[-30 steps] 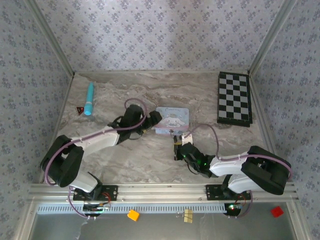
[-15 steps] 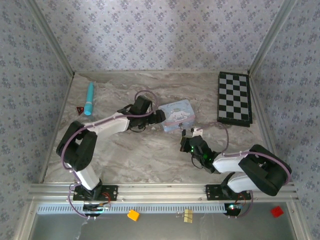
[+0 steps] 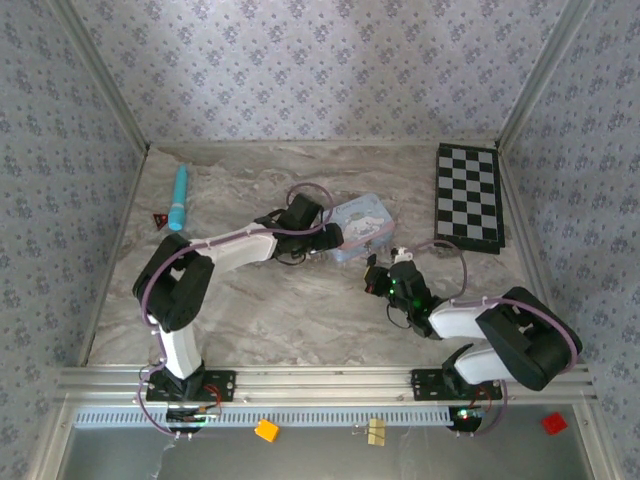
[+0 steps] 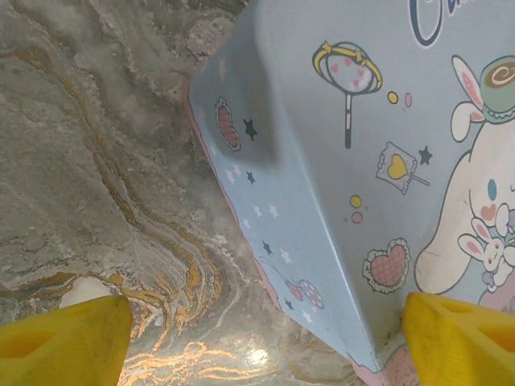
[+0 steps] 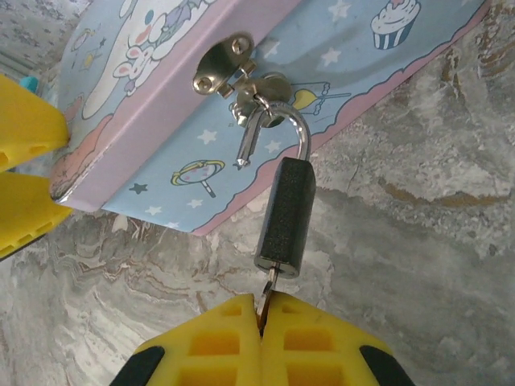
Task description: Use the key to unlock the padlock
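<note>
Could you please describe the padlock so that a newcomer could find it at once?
Find the light-blue cartoon tin in the middle of the marble table. Hooked on the silvery hasp on its side is the padlock: a small black block on a shiny curved shackle, unlike the tin's pastel drawings.

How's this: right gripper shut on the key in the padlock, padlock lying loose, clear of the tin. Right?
Not loose: the right wrist view shows the padlock hooked through the hasp of the tin. The right gripper is shut on the key.

Marble table (image 3: 300, 310), blue tin (image 3: 362, 222), checkerboard (image 3: 468, 197), turquoise tube (image 3: 179, 197)
</note>
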Tool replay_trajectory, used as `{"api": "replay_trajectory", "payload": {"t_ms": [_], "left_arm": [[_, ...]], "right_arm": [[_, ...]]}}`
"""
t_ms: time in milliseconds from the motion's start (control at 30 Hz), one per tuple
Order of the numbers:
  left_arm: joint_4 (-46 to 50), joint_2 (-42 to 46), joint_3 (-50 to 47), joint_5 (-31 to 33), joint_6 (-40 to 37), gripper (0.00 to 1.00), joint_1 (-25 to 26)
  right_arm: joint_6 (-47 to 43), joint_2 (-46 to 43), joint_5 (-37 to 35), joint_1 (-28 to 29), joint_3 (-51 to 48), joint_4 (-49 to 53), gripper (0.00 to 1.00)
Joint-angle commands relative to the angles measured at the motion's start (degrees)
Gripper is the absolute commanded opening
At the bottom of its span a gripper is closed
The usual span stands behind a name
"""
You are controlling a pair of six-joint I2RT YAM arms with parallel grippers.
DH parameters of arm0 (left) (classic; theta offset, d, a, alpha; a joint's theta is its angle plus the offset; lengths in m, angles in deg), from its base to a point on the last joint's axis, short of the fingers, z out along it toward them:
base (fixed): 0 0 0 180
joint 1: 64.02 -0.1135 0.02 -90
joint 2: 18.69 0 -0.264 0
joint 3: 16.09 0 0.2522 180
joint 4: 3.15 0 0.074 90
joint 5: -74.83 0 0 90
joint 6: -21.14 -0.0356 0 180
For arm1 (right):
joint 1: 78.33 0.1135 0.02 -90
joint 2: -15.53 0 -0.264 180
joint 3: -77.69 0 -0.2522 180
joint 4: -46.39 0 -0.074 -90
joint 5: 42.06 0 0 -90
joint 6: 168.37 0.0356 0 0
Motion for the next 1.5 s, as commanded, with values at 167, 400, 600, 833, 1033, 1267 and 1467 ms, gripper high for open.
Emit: {"api": "replay_trajectory", "payload": {"t_ms": [167,400,600,833,1033,1267,1467], "left_arm": [[0.4,-2.2,-0.6,3.0,0.5,0.85,1.0],[-1.9,-2.1,-3.8,3.0,1.7,0.82,2.0],[-2.5,-2.4,-4.1,2.8,2.5,0.82,3.3],[-3.1,-2.8,-3.3,2.7,3.8,0.82,5.2],[-3.3,-2.2,-3.7,2.9,3.9,0.82,5.4],[-3.8,-2.3,-3.8,2.7,4.3,0.82,5.6],[-4.0,-2.3,-3.9,2.5,4.4,0.82,5.8]], "right_arm": [[1.9,1.8,7.4,-5.0,2.2,1.0,0.0],[2.6,3.5,12.7,-9.1,5.5,2.7,0.0],[3.8,3.9,11.8,-9.2,8.0,5.0,0.0],[4.4,4.4,8.0,-8.5,8.7,4.9,0.0],[3.7,5.7,7.6,-11.6,8.8,5.1,0.0],[4.0,6.4,4.8,-8.9,11.4,4.5,0.0],[1.8,7.2,2.4,-7.4,13.3,5.4,0.0]]}}
